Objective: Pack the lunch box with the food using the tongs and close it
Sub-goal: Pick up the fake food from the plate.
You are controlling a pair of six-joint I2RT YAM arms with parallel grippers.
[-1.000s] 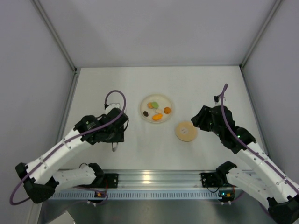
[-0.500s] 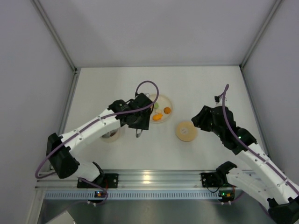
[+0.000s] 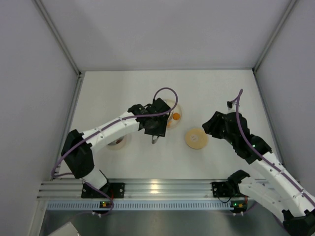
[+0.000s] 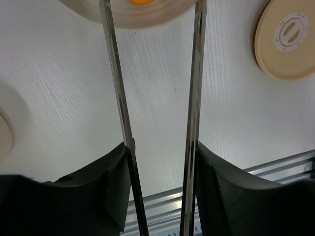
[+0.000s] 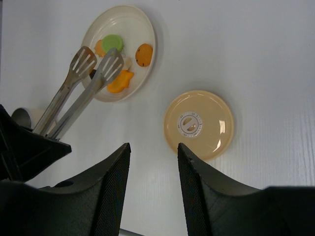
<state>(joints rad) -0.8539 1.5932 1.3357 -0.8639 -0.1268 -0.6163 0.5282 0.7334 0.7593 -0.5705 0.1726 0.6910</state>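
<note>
Your worktop (image 3: 123, 93) carries everything. Your left pincer (image 4: 160, 147) is clamped partway on the tongs (image 5: 111, 63), whose scoop ends are over the plate (image 5: 133, 19). Your right pincer (image 5: 153, 147) stands parted with nothing in it, above the lid (image 5: 198, 124), which lies flat to the right of the plate. The lunch box (image 3: 119, 143) sits uncovered left of the plate, partly under your left arm. The food (image 5: 112, 43) lies on the plate.
</note>
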